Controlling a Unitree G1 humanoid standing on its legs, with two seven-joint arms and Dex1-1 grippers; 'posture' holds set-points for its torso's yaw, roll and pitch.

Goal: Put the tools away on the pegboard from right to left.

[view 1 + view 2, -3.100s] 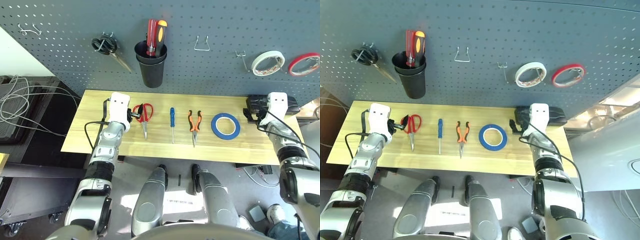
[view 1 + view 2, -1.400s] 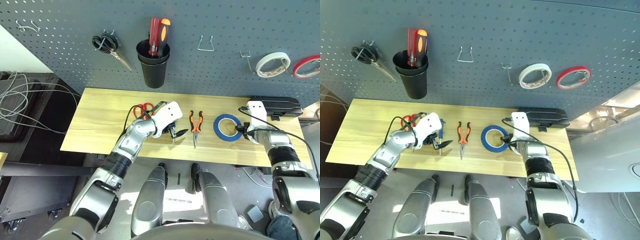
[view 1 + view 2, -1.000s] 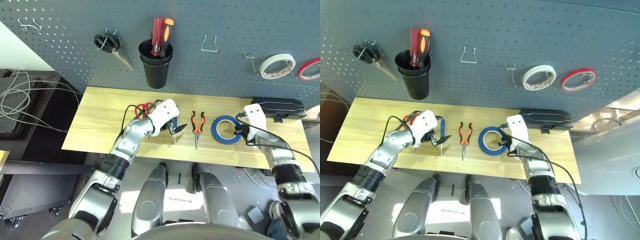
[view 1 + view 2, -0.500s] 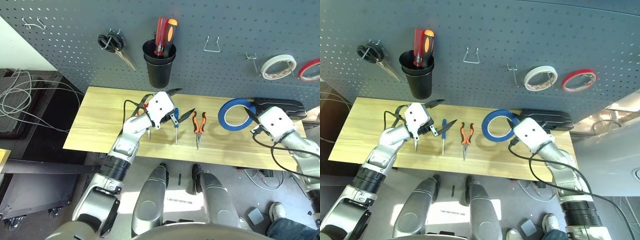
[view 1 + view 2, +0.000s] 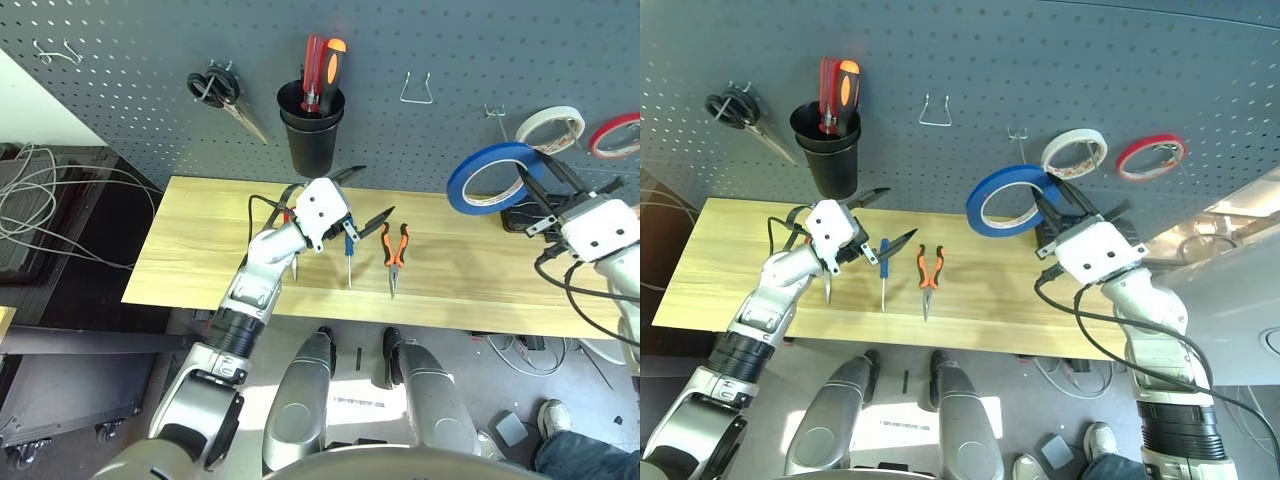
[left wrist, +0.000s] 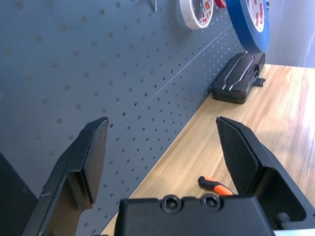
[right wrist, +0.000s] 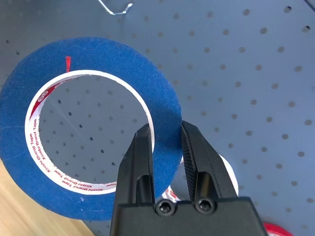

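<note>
The wooden desk (image 5: 450, 290) bears the pliers (image 5: 395, 255), screwdriver (image 5: 349, 262) and scissors (image 5: 827, 288). A black case (image 6: 240, 76) lies beside the pegboard (image 6: 123, 59).

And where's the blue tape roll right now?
In the left eye view, the blue tape roll is in the right gripper, lifted above the table beside the white tape roll.

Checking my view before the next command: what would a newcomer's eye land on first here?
Probably the blue tape roll, pinched at its rim by the right gripper in front of the pegboard. Next, the black cup on the pegboard, with its red and orange-and-black handles, and the orange-and-black needle-nose pliers lying on the wooden table.
</note>
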